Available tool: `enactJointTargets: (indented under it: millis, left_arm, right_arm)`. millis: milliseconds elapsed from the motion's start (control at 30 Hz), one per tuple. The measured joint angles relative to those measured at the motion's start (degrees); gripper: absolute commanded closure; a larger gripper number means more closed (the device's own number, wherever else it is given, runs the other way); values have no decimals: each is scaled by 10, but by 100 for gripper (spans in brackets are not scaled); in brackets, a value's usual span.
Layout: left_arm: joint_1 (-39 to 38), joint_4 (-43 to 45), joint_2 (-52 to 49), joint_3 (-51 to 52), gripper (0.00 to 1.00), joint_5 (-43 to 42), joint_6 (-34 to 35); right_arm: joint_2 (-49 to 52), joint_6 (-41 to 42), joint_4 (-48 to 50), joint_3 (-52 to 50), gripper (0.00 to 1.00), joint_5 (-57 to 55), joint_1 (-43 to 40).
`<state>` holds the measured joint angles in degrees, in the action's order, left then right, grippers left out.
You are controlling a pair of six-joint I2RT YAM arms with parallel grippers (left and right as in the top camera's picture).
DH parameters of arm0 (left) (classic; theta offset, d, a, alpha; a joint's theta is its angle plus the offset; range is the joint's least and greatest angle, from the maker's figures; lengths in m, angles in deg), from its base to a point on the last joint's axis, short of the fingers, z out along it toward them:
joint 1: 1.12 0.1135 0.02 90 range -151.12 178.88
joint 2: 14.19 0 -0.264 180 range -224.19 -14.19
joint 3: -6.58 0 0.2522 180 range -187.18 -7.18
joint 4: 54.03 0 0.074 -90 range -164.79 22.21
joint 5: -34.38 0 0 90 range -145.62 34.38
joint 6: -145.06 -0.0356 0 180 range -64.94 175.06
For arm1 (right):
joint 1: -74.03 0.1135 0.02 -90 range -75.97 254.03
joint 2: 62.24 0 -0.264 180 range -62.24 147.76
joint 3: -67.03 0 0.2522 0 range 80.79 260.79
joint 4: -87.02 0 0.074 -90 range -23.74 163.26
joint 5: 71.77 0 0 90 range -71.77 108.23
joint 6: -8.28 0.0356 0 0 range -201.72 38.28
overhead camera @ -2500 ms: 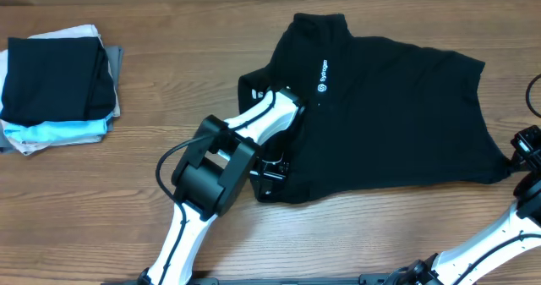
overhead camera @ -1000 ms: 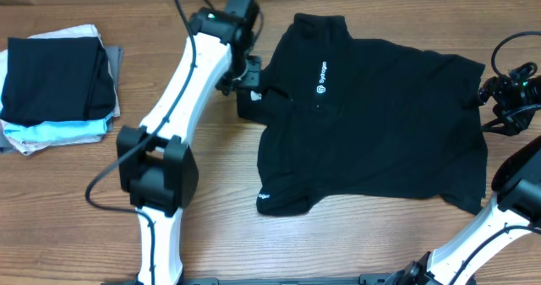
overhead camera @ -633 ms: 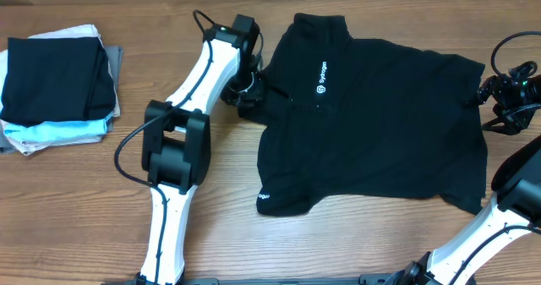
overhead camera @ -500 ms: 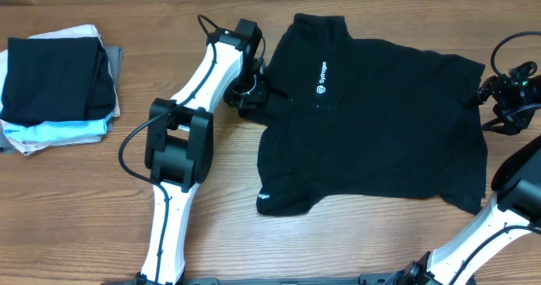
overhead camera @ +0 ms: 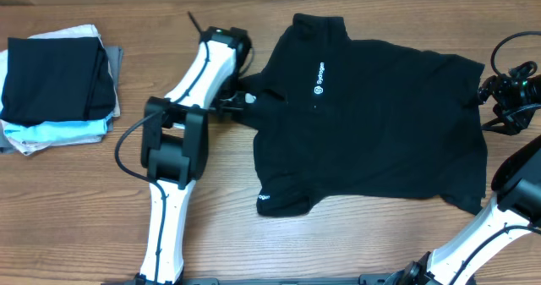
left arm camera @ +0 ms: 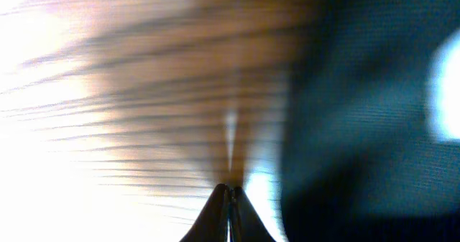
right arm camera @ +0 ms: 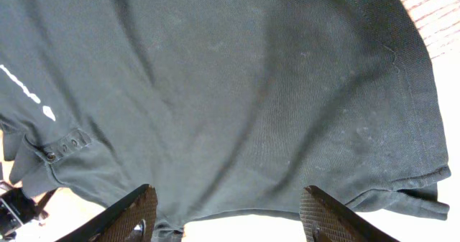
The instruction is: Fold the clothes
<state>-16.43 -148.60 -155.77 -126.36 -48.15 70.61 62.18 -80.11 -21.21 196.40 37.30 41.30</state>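
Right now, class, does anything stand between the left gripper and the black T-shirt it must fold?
Nothing visible does. The left gripper, shut, sits over bare table beside the black T-shirt, at its sleeve edge. The stack of folded garments lies well off to the other side.

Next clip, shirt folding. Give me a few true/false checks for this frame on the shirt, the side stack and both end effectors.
1. The black T-shirt lies spread out on the table, chest logo facing up. True.
2. The right end effector is shut on the shirt's hem. False: its fingers stand wide apart above the fabric, holding nothing.
3. A stack of folded garments sits at the table's left end, a black piece on top. True.
4. The left end effector is wide open. False: its fingertips are pressed together, over bare table just beside the shirt's edge.
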Motion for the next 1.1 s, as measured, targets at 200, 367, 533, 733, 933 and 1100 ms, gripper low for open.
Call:
enactJointTargets:
  millis: [200, 367, 533, 733, 933, 1100]
  left_arm:
    - [48, -11, -1, 5, 96, 31, 14]
    - [66, -4, 0, 5, 96, 17, 12]
    - [64, 67, 16, 5, 82, -66, -16]
    - [63, 110, 38, 5, 59, -130, -87]
    - [63, 128, 36, 12, 61, -162, -139]
    - [63, 162, 32, 16, 60, -222, -157]
  right_arm:
    - [0, -1, 0, 0, 32, 0, 0]
    - [0, -1, 1, 0, 32, 0, 1]
    - [0, -1, 2, 0, 32, 0, 2]
    - [0, -1, 2, 0, 32, 0, 3]
    - [0, -1, 4, 0, 32, 0, 5]
    - [0, -1, 4, 0, 32, 0, 6]
